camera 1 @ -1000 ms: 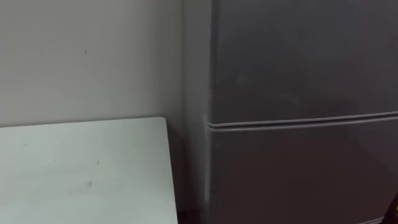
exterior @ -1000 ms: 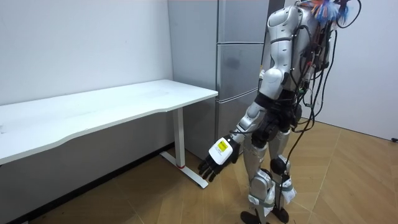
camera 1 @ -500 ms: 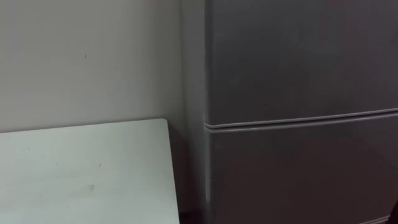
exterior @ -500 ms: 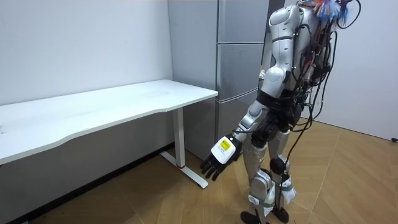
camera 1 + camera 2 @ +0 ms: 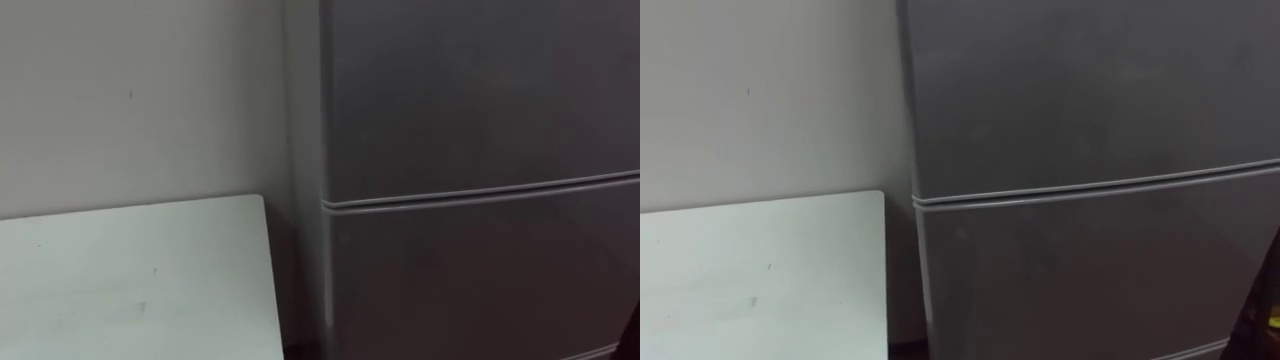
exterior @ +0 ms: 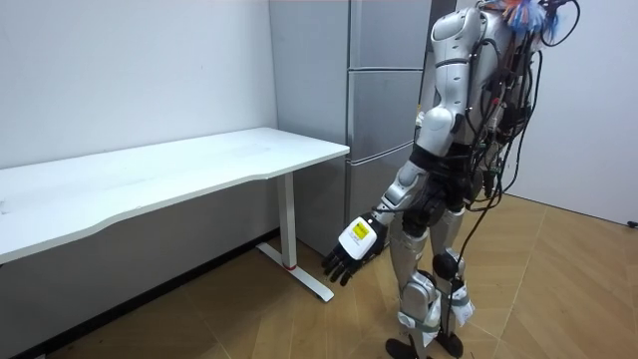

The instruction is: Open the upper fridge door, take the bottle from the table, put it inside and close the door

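Observation:
I stand right in front of the grey fridge (image 6: 384,100). Its upper door (image 5: 480,90) and lower door (image 5: 480,270) are both closed, with a thin seam between them. My left hand (image 6: 351,249) hangs low beside my leg with relaxed fingers and holds nothing. A dark shape with a yellowish spot (image 5: 1271,310) sits at the lower right edge of the right eye view. I cannot tell what that shape is.
A white table (image 5: 130,270) stands to the left of the fridge against the pale wall (image 5: 140,100), with a narrow gap between them. In the room view the table (image 6: 179,170) runs off to the left over wooden floor (image 6: 558,289).
The eye view has shifted slightly, so the fridge sits further left in the picture. My left hand has swung up a little. The fridge doors stay closed.

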`<state>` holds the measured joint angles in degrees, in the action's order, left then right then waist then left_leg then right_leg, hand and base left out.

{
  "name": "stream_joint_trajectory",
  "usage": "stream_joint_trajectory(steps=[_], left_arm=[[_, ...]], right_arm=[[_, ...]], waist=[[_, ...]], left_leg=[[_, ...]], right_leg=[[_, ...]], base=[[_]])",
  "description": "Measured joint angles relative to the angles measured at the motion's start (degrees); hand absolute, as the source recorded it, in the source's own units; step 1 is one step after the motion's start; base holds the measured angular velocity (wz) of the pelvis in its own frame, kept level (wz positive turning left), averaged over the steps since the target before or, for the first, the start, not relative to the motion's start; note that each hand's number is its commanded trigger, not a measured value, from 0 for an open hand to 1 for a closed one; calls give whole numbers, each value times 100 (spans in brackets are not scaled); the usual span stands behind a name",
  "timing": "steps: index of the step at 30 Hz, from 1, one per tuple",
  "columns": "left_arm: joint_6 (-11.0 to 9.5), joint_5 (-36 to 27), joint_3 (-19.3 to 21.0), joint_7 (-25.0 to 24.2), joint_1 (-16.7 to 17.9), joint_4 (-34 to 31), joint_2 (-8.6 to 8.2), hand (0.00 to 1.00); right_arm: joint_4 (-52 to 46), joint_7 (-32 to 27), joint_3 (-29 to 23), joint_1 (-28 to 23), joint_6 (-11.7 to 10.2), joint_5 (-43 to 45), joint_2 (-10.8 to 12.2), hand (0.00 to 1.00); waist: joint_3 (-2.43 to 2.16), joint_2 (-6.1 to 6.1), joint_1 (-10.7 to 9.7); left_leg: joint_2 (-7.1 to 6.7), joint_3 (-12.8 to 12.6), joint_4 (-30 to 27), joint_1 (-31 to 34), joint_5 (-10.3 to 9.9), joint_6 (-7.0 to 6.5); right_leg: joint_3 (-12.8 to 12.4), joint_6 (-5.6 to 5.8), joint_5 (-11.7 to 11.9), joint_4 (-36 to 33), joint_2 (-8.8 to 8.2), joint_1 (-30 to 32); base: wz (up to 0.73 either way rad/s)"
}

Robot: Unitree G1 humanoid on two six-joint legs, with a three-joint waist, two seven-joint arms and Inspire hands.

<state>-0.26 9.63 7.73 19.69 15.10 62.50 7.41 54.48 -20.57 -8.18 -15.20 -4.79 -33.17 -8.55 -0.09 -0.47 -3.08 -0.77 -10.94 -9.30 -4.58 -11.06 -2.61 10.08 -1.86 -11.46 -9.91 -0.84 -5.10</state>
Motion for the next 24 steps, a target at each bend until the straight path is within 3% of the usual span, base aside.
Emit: stream_joint_trajectory(steps=[8, 13, 24], left_arm=[[4, -21, -35, -244, -51, 53, -61, 0], [-8, -214, -376, -563, -156, -4, -101, 0], [-7, -568, -446, -702, -233, 15, -170, 0]], right_arm=[[644, 1330, 733, 296, 120, 691, 144, 0], [819, 2045, 1188, 480, 129, 1113, 155, 0], [1192, 2499, 1311, 653, 244, 1274, 146, 0]], waist=[[1, 6, 128], [0, 2, 181], [-6, -38, 199]], left_leg=[[4, 1, -15, 12, -12, -5], [1, 19, -17, 58, -12, -6], [-1, 29, -18, 84, -13, -4]], right_leg=[[11, -1, 2, 23, -1, 2], [75, 1, 3, 44, -7, 12], [78, -3, 14, 124, -2, 1]], base=[[0], [3], [1]])
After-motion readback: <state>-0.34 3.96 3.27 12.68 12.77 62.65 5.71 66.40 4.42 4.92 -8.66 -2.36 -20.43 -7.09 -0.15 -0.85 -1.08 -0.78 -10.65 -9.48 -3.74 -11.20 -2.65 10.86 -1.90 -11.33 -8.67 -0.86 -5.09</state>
